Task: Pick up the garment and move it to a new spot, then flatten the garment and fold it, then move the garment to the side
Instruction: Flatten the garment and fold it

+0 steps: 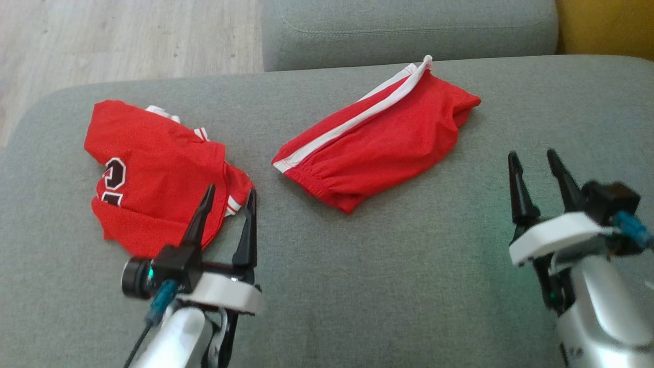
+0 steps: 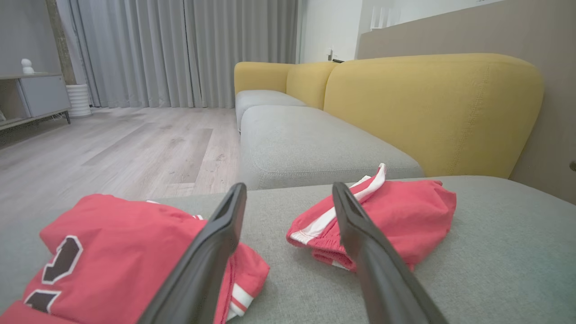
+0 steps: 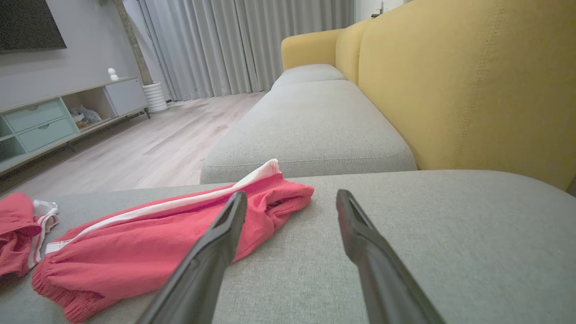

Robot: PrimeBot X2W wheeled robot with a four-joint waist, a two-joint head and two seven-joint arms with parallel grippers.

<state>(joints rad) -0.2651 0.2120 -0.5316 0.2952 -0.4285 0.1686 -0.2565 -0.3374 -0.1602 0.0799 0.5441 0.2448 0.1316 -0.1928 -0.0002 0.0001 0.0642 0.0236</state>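
Hanging wide open and empty, the left gripper [image 1: 231, 190] and right gripper [image 1: 532, 153] should, I think, pinch both ends of the red shorts [image 1: 378, 153] lying ahead, between them.

Jaws of left gripper [image 2: 288, 191] spread wide and empty over grey fabric seat cushion [image 2: 495, 261]. On cushion's left: crumpled red jersey with black-and-white numeral [image 2: 112, 243]. Mid-cushion: folded red shorts with white side stripe [image 2: 405, 211], apart from jersey
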